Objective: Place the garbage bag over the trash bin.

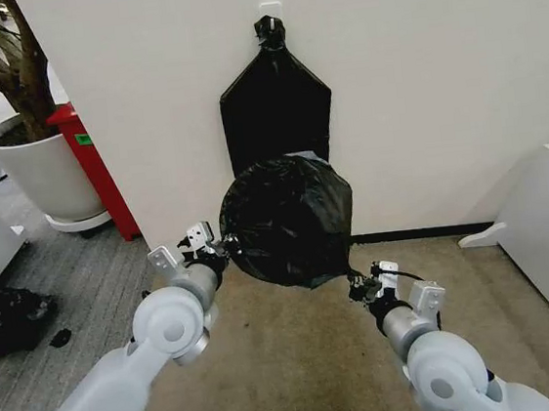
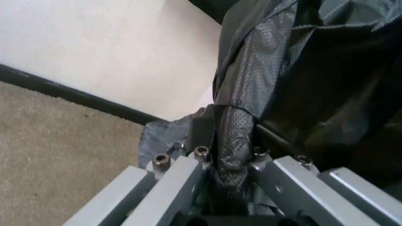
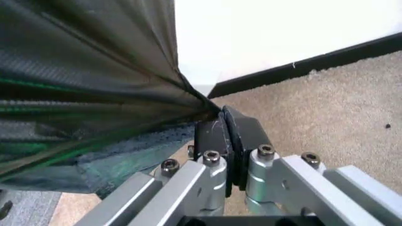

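Two grey arms reach forward from the lower edge of the head view, rounded shoulder joints closest. Left gripper (image 1: 222, 248) pinches the left edge of the garbage bag (image 1: 288, 220); left wrist view shows a twisted rope of dimpled, glossy film (image 2: 234, 136) squeezed between the metal fingers (image 2: 202, 129), jaws closed on it. Right gripper (image 1: 357, 283) clamps the bag's lower right edge; right wrist view shows black pads (image 3: 217, 136) pressed together on a pleated fold of the sack (image 3: 88, 89).

Bag: thin black plastic, wrinkled, slightly shiny, ballooned into a rounded form, stretched between both grippers, held above the floor in front of the wall. Cannot tell whether the trash bin sits under it; no bin surface is visible.

Behind the bag, a flat shield-shaped black bundle (image 1: 275, 102) hangs on the wall from a knot (image 1: 271, 32) at a white hook.

Floor: short-pile beige carpet (image 1: 301, 360), turning grey at left. Wall (image 1: 419, 82) plain cream with dark skirting (image 1: 410, 234). Left side: large white plant pot (image 1: 44, 176) with a tree trunk, red panel (image 1: 94, 170) beside it, lumpy dark bag (image 1: 6, 317) on the grey carpet. White furniture edge (image 1: 542, 226) at right.
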